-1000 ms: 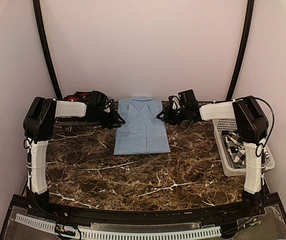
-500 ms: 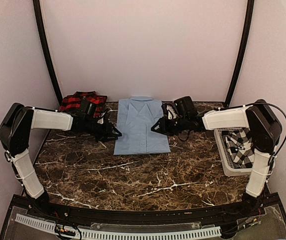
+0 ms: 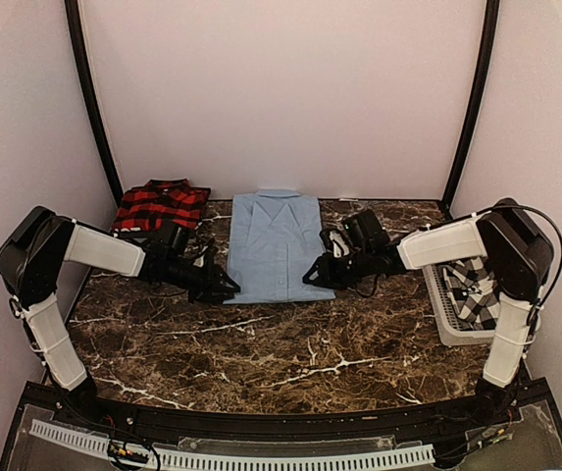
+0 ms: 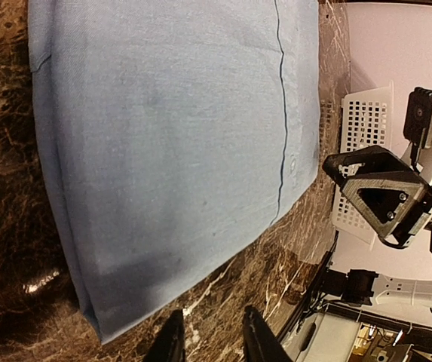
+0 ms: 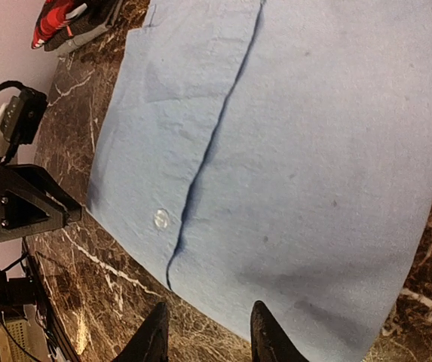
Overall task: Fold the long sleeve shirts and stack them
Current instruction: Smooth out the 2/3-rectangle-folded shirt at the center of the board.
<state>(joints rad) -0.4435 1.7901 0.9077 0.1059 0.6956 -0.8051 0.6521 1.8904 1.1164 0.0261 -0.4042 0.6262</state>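
A light blue long sleeve shirt (image 3: 276, 245) lies folded flat at the middle back of the marble table, collar toward the wall. My left gripper (image 3: 229, 287) sits low at its near left corner, and my right gripper (image 3: 310, 278) at its near right corner. In the left wrist view the left gripper (image 4: 212, 343) is open over bare marble just off the blue shirt's (image 4: 170, 136) hem. In the right wrist view the right gripper (image 5: 208, 335) is open and empty at the blue shirt's (image 5: 298, 151) hem edge. A folded red-and-black plaid shirt (image 3: 161, 204) lies at the back left.
A white lattice basket (image 3: 454, 337) stands at the right edge, holding a black-and-white checked shirt (image 3: 472, 289). Black frame posts rise at both back corners. A perforated white strip runs along the table's near edge.
Both arms have come down and toward the near side along the blue shirt's flanks, from its collar end to its hem corners. The plaid shirt now shows mostly. The left jaws narrowed slightly.
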